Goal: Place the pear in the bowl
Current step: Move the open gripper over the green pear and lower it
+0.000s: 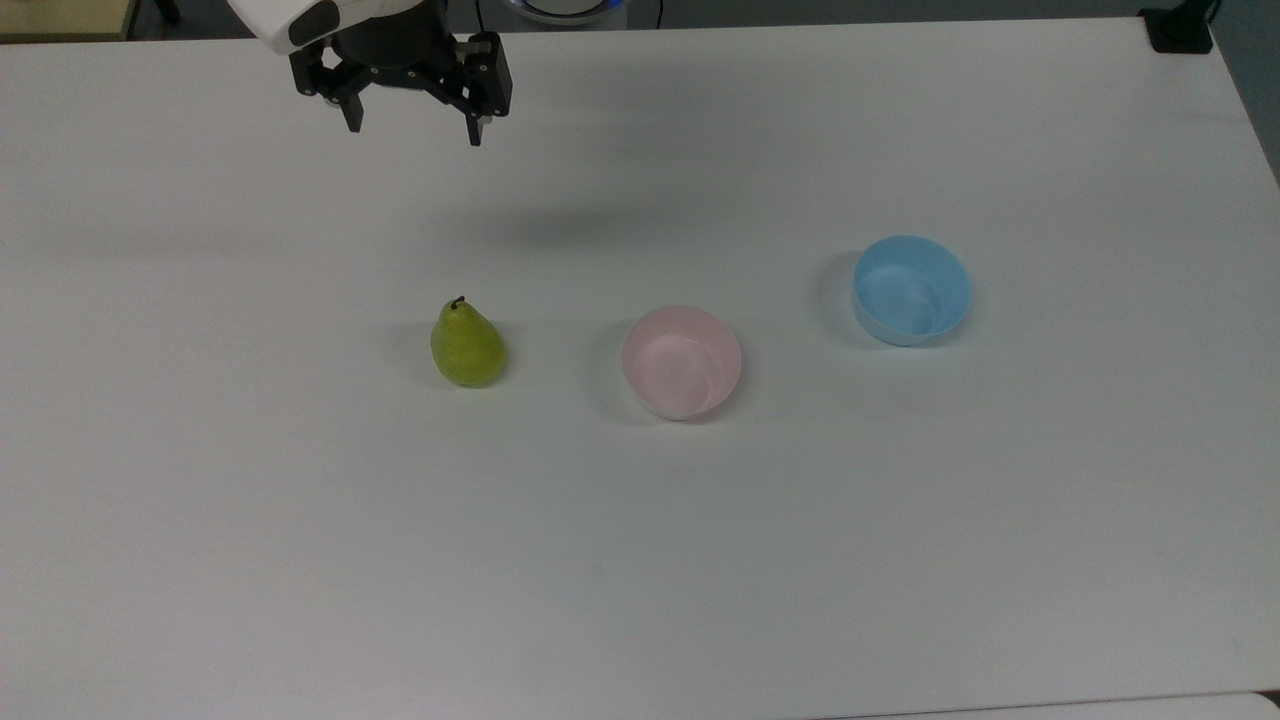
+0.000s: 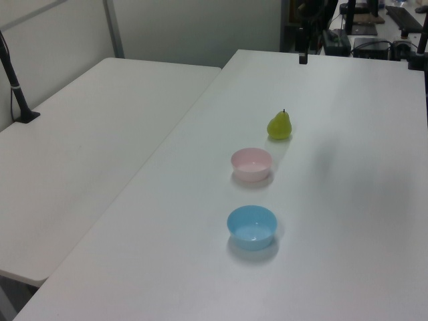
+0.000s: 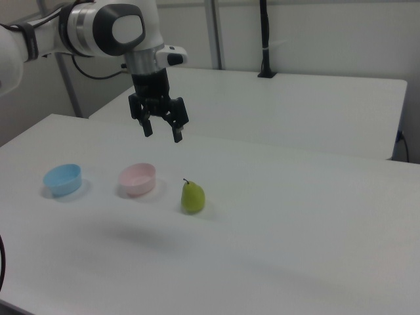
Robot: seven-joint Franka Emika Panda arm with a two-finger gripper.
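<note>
Bright, even overhead light leaves soft, faint shadows on the white tabletop [image 1: 300, 550], with mild graininess and no glare.

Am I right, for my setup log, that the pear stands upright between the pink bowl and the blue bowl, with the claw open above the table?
Not quite. The top view shows the pink bowl in the middle, between the pear and the blue bowl. The claw is open above the table.

The table [image 1: 250, 520] looks smooth and matt white. The pear [image 1: 467, 345] has dull, speckled yellow-green skin. The pink bowl [image 1: 683, 361] and the blue bowl [image 1: 911, 290] look like smooth plastic. The tool [image 1: 412, 125] looks like hard black plastic.
</note>
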